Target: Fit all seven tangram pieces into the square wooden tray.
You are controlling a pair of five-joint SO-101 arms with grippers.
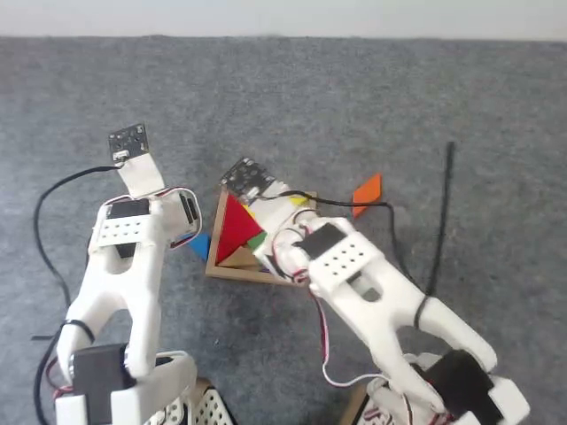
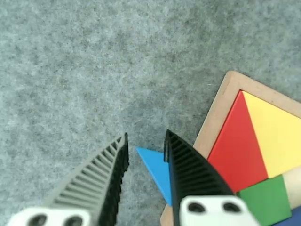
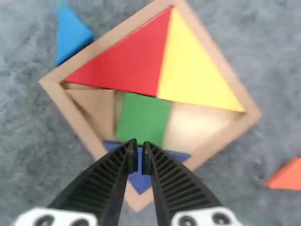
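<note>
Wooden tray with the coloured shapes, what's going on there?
Two robot arms are filling the tray. It holds a red triangle, a yellow triangle, a green square and a dark blue piece, with the right gripper shut just above that one. The left gripper is open by a light blue triangle on the carpet outside the tray. An orange piece lies out there too, so the puzzle isn't finished.

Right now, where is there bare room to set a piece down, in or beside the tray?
In the tray: one bare patch bordered by yellow triangle, green square and rim. Outside: open carpet beyond the tray, and between orange piece and black cable. Crowded: around the blue triangle under the left gripper, the tray corner under the right gripper.
</note>
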